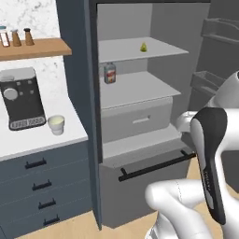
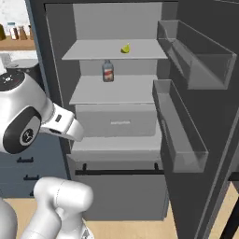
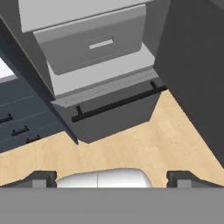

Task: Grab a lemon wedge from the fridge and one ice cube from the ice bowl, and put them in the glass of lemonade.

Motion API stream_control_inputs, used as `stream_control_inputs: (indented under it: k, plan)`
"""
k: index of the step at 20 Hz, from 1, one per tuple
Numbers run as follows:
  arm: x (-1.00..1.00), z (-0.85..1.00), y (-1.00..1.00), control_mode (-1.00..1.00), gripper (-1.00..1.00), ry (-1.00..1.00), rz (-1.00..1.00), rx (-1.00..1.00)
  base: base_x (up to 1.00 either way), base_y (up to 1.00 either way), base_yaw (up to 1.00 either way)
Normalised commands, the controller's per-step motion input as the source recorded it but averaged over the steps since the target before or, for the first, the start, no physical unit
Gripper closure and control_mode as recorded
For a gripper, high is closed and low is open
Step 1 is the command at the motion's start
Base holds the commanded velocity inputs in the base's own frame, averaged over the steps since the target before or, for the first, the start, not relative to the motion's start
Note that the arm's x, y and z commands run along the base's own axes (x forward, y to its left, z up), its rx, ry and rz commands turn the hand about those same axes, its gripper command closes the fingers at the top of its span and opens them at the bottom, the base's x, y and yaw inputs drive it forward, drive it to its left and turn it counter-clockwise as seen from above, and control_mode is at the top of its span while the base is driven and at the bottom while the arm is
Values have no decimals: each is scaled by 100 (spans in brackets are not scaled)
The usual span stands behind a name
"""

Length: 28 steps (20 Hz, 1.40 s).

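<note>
The fridge (image 1: 77,70) stands open, its door swung out to the right (image 2: 205,154). On its top shelf lies the tiny yellow lemon wedge (image 1: 144,47) (image 2: 125,48), by itself. The glass of lemonade (image 1: 56,124) rests on the white counter left of the fridge. My gripper (image 3: 112,179) is open, its dark fingertips (image 3: 41,178) far apart with nothing between them. It hangs well below the wedge's shelf and looks down at the fridge's lower drawers (image 3: 96,43) and the floor. The ice bowl is out of view.
A red-labelled bottle (image 1: 109,73) (image 2: 108,71) stands on the middle shelf. Clear door bins (image 2: 186,56) jut from the open door on the right. A black coffee machine (image 1: 21,98) sits behind the glass. A black bar handle (image 3: 118,103) crosses the bottom drawer.
</note>
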Motion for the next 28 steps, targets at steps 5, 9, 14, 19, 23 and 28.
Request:
stream_control_inputs:
  k: [5,9,14,19,23,28]
  plan:
    - [0,0,0,100,-100,0,0,0,30,0,23]
    - [0,0,0,100,-100,0,0,0,12,-48,15]
    - [0,0,0,100,-100,0,0,0,37,-52,12]
    - [0,0,0,100,-100,0,0,0,56,-29,1]
    - [0,0,0,100,-100,0,0,0,73,-25,0]
    - [0,0,0,100,-100,0,0,0,71,-15,1]
